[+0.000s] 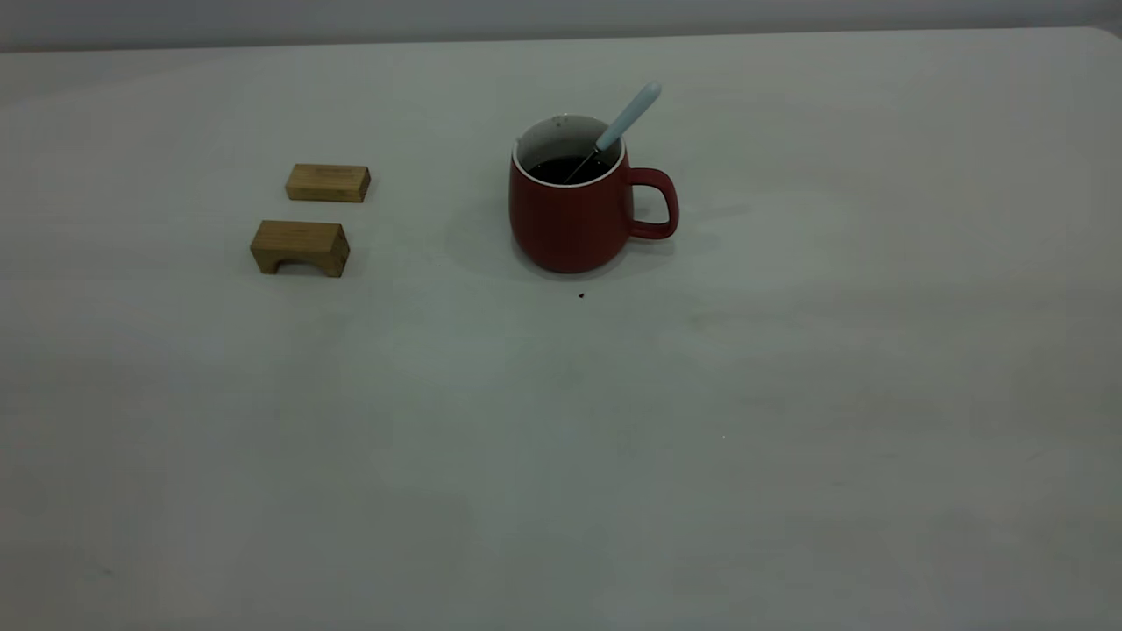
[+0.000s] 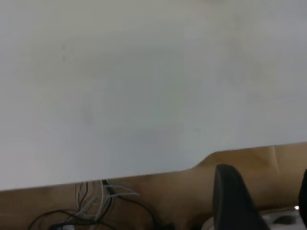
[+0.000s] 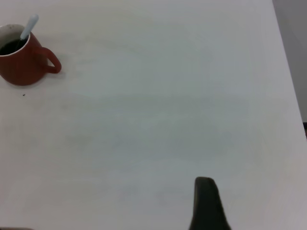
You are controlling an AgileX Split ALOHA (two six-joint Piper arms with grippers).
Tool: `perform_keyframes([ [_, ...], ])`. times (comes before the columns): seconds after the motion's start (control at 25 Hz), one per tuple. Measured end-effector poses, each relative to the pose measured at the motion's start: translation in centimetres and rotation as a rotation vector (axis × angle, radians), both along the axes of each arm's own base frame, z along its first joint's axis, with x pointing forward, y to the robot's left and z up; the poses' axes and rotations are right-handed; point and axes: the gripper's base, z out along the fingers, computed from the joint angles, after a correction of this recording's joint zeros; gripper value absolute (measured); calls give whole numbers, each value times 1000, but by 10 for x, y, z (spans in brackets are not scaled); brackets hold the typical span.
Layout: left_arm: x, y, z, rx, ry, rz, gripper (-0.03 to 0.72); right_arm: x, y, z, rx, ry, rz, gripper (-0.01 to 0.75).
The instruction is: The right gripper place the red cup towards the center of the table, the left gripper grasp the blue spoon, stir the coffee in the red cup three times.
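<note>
Your left pincer [image 2: 261,203] hangs off the surface [image 1: 789,394] edge, fingers apart, empty. Right pincer [image 3: 207,203]: one finger visible, open; parked well away from the red cup [image 1: 571,210]. Blue spoon [image 1: 621,128] leans on the rim, bowl in coffee [image 1: 561,168]; stirring likely finished. Two wooden blocks [image 1: 301,246] sit apart.

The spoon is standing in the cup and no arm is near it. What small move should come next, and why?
Probably none beyond keeping both arms parked. The spoon leans free in the coffee, the cup stands mid-table, and neither end effector shows in the exterior view, so the stirring looks finished or not yet begun.
</note>
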Motion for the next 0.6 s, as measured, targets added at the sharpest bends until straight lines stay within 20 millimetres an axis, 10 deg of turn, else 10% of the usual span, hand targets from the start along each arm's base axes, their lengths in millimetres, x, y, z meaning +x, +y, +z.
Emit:
perform_keyframes([
  [0.6,-47,2,-22,-43,-237,78,405,0,0,0,0,0,0,552],
])
